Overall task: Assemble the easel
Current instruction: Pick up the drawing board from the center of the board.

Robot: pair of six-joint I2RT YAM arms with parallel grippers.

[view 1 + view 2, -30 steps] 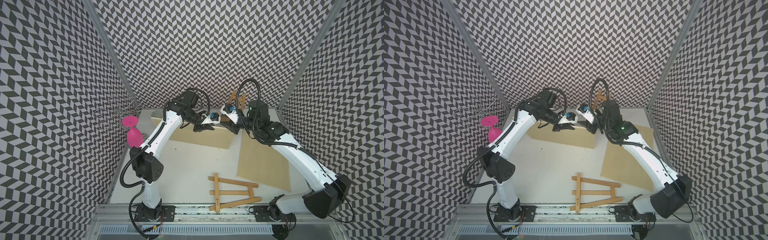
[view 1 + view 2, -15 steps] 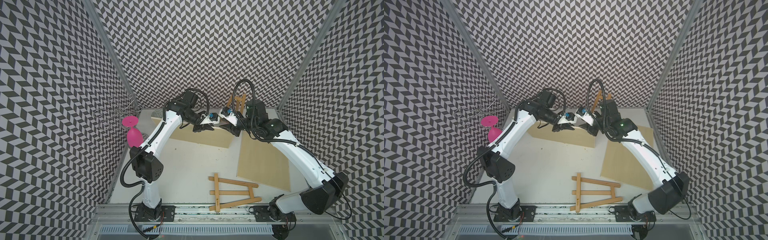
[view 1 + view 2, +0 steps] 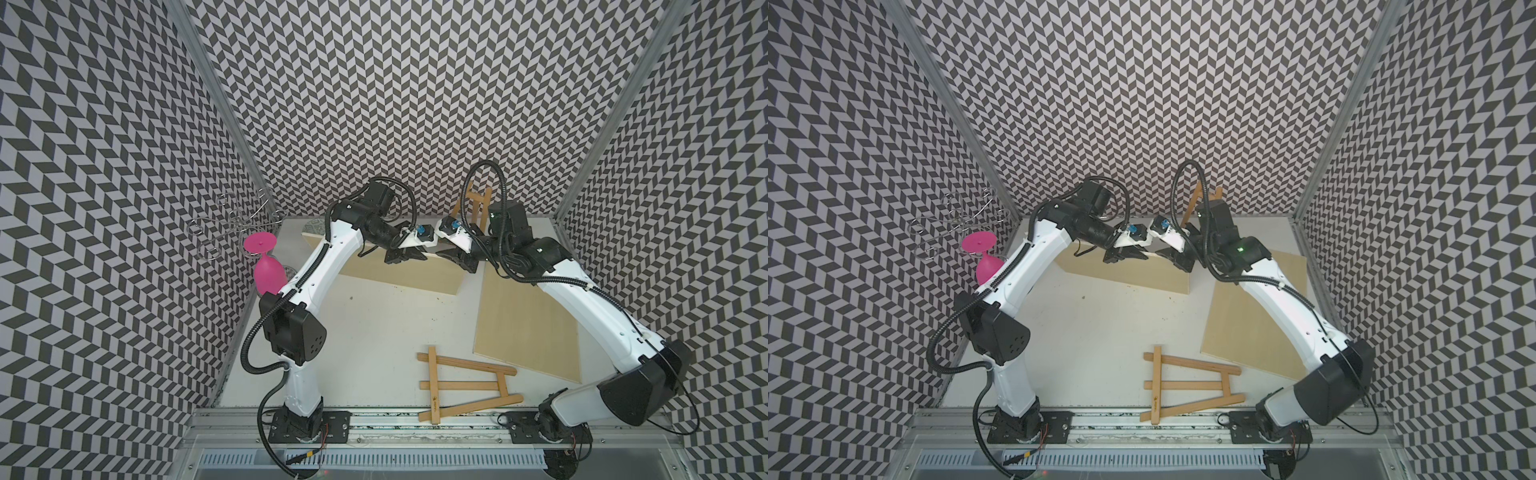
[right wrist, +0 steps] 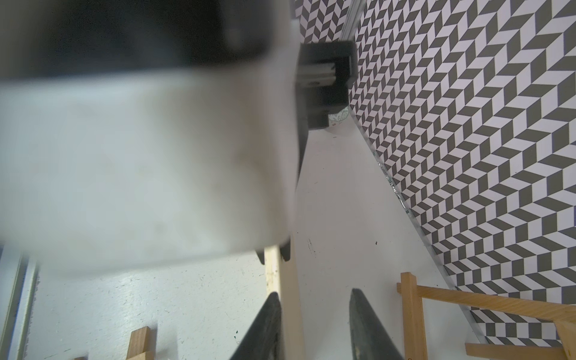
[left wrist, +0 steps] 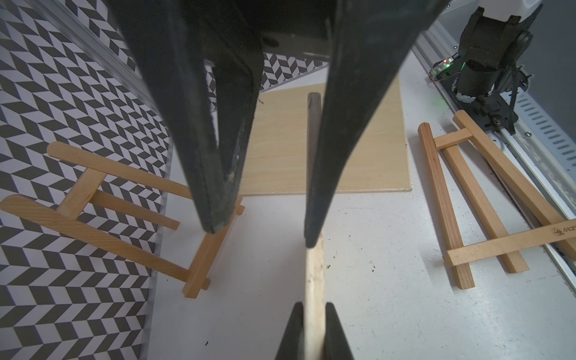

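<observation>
Table [image 3: 374, 332] centre bare: wide passage. Back crowded: left arm [image 3: 332, 262], right arm [image 3: 582, 303] meet over panel [image 3: 415, 274] on edge; standing easel [image 3: 477, 195] behind. Front: flat easel frame [image 3: 461, 386]. Right: flat board [image 3: 528, 324]. Pink glass [image 3: 269, 272] beside left arm, perhaps touching.

White table [image 3: 374, 332] with a wooden easel frame [image 3: 457, 385] lying flat near its front edge and a plywood board [image 3: 528, 324] lying flat on its right side.

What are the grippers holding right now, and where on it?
The left gripper is shut on the upper edge of the standing plywood panel. The right gripper straddles the same edge with its jaws open, not gripping yet.
</observation>
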